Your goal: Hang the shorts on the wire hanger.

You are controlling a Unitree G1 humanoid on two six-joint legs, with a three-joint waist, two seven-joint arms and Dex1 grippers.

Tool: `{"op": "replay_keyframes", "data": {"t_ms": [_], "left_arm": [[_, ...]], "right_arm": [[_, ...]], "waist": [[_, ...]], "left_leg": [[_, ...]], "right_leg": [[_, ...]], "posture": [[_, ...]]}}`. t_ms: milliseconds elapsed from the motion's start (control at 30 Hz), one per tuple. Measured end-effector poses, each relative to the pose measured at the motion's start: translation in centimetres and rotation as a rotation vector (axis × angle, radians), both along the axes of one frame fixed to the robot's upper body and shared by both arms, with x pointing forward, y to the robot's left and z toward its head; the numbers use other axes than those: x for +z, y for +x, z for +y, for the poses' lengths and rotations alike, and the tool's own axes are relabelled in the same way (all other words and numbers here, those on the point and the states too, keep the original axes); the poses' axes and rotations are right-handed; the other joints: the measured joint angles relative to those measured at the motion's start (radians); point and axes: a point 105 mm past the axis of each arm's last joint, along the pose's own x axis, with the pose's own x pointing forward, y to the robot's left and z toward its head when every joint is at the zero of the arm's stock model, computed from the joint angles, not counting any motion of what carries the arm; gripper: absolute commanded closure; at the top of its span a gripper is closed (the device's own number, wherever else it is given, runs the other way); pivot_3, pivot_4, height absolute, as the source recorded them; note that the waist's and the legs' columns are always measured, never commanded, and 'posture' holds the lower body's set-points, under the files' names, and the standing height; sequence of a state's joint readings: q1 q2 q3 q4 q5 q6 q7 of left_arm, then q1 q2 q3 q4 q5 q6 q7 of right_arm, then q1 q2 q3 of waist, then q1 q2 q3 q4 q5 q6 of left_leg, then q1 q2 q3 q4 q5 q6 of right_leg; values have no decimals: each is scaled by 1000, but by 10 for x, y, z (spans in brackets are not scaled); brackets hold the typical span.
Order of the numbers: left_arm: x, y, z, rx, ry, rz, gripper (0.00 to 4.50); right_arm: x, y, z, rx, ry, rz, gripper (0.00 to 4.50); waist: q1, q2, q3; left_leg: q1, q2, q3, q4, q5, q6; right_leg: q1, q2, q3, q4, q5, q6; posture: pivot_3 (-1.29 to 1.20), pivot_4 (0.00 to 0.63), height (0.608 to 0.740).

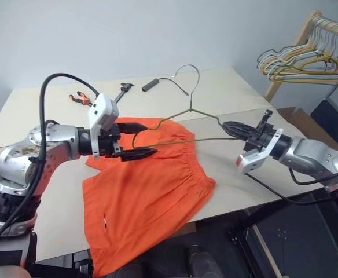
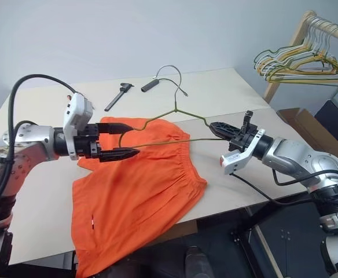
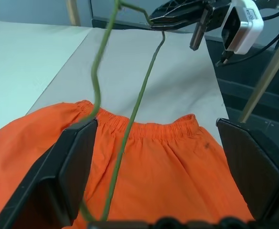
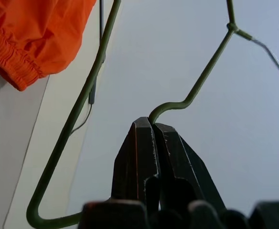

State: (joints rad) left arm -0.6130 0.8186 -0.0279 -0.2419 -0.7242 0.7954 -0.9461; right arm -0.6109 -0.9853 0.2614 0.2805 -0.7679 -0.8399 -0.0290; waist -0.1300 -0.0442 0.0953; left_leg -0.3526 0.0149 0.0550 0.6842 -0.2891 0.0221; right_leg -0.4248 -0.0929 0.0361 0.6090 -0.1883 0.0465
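Left eye view: right hand (image 1: 226, 125), fingers pinched together, grips the wire hanger (image 1: 175, 119) above the orange shorts (image 1: 143, 191) on the table (image 1: 30, 110); left hand (image 1: 135, 139) gapes wide beside the hanger, holding nothing.

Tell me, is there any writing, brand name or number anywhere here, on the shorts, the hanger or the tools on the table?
None can be read.
The shorts are plain orange, with a small tag on the leg but no readable print.
The wire hanger bears no label.
The tools at the far side of the table are too small for any marking to be read.
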Motion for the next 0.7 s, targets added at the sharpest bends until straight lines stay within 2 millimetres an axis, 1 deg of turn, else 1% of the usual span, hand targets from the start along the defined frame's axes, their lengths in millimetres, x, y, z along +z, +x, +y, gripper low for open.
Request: {"op": "replay_keyframes", "data": {"t_ms": [100,167,267,367,433,533,600,700], "left_arm": [[-2,4,2,10,8,18,173],[-1,3,1,-11,-17,31,173],[12,-6,5,-89,-109,43,173],[30,-17,12,-164,-191,19,173],[35,-14,18,-147,-231,14,173],[31,-4,20,-83,-234,10,173],[22,6,20,-21,-174,7,173],[4,14,14,6,-97,39,173]], "right_arm": [[0,-1,1,6,-4,0,4463],[-1,-1,0,2,-6,0,4463],[-3,-1,-4,-10,-8,7,4463],[-7,-2,-8,-23,-4,16,4463],[-5,-3,-10,-28,0,11,4463],[-4,-4,-10,-27,2,6,4463],[-2,-5,-9,-18,5,-1,4463],[1,-8,-5,13,11,-15,4463]], "waist": [[-14,0,0],[-23,0,0],[-39,0,0],[-55,1,-1],[-65,1,-1],[-76,0,-2],[-79,0,-2],[-81,0,-2]], "left_leg": [[0,0,0,0,0,0],[0,0,0,0,0,0],[0,0,0,0,0,0],[0,0,0,0,0,0],[1,0,0,0,0,0],[1,-1,-1,0,0,0],[1,-2,-1,1,0,0],[1,-2,-1,1,0,0]], "right_leg": [[0,0,0,0,0,0],[0,0,1,0,0,0],[0,0,1,0,0,1],[0,-1,2,1,0,1],[0,-1,2,1,0,1],[1,-1,3,1,1,2],[1,-2,3,1,2,3],[1,-2,4,1,2,3]], "posture": [[-163,35,740],[-163,35,740],[-177,33,740],[-180,32,740],[-177,32,740],[-173,32,740],[-171,32,740],[-168,31,740]]}}
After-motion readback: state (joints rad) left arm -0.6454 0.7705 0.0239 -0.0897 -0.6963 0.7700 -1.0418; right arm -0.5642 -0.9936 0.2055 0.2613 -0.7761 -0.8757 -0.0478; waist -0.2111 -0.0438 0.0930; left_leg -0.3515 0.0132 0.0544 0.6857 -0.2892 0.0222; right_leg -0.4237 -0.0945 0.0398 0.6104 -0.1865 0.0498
